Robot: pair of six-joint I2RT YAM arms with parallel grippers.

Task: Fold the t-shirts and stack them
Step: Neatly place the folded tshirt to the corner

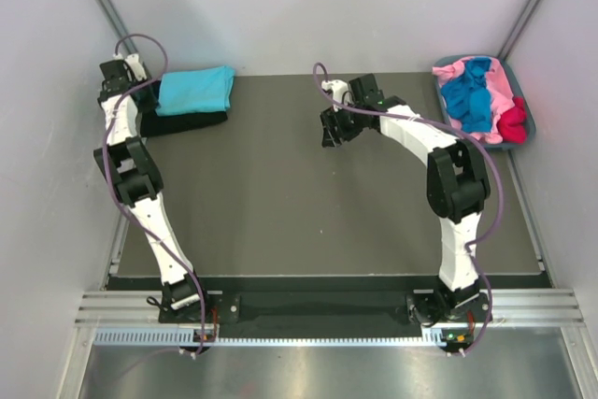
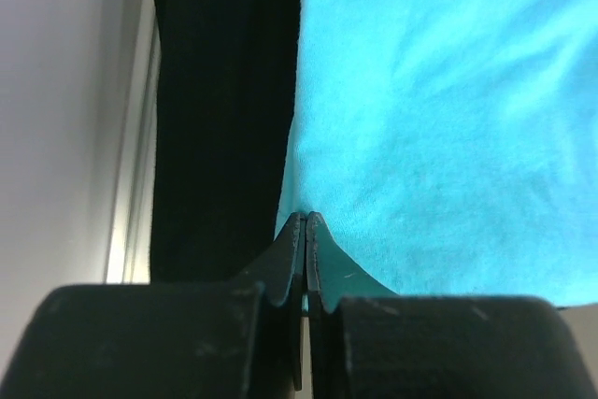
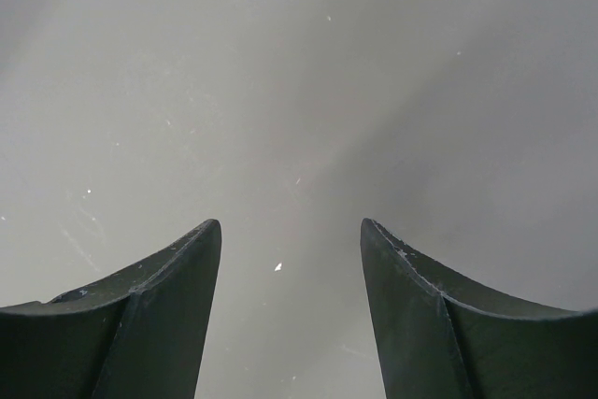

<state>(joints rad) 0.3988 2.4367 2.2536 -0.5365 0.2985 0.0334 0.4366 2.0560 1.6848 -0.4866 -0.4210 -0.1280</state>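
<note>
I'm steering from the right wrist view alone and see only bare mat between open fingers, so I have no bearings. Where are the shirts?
Observer: A folded turquoise t-shirt lies on a folded black t-shirt at the far left corner of the table.
Operator: Is the left arm there?
Observer: Yes. The left gripper is shut at the turquoise shirt's edge; whether it pinches cloth, I cannot tell.
Operator: Any not yet folded?
Observer: A pink shirt, a royal blue shirt and a red shirt lie bunched in the tub at the far right.
</note>
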